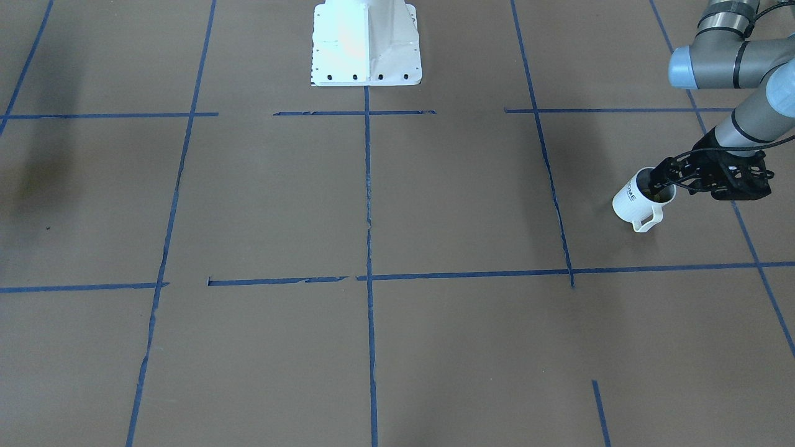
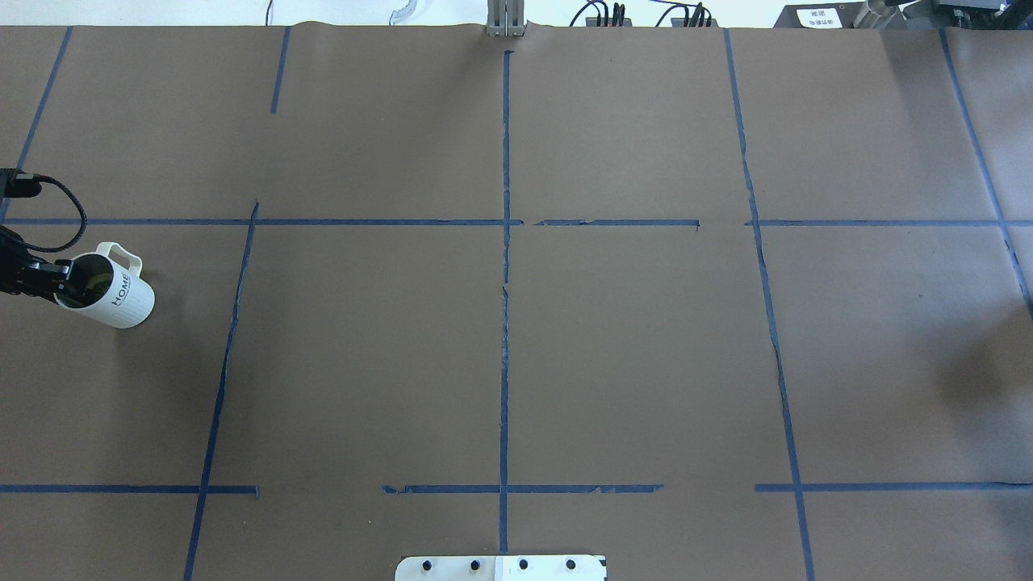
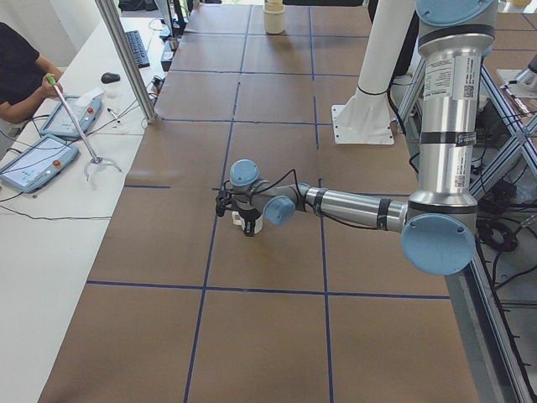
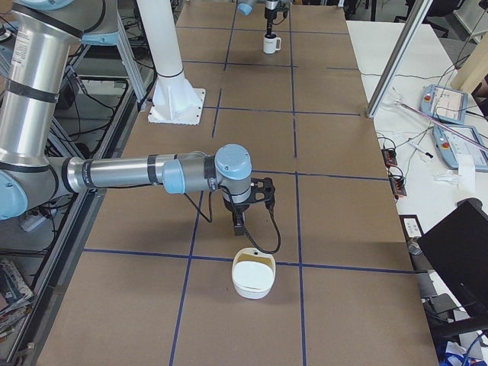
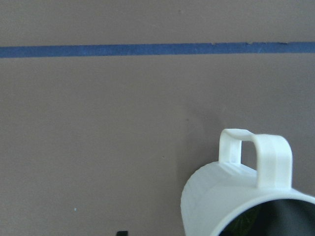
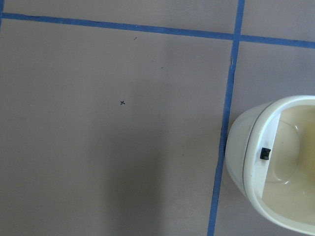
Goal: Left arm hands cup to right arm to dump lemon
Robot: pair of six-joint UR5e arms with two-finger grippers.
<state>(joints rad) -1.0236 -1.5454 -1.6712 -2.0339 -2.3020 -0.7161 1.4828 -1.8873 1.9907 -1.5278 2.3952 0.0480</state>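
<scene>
The white ribbed cup (image 1: 630,202) stands upright near the table's left end, handle toward the operators' side, "HOME" on its wall (image 2: 121,303). The yellow-green lemon (image 2: 98,279) lies inside it. My left gripper (image 1: 657,181) points down at the cup's mouth, with its fingertips at the rim. In the left wrist view the cup (image 5: 221,196) fills the lower right and one black fingertip (image 5: 121,233) shows apart from its wall, so the jaws look open. My right gripper (image 4: 239,221) hangs over the table's other end, above a bowl. It is open.
A cream bowl (image 4: 253,274) sits on the table under the right arm and also shows in the right wrist view (image 6: 275,162). The white robot pedestal (image 1: 366,43) stands at the table's middle back. Blue tape lines grid the brown surface. An operator's table with tablets (image 3: 38,159) runs alongside.
</scene>
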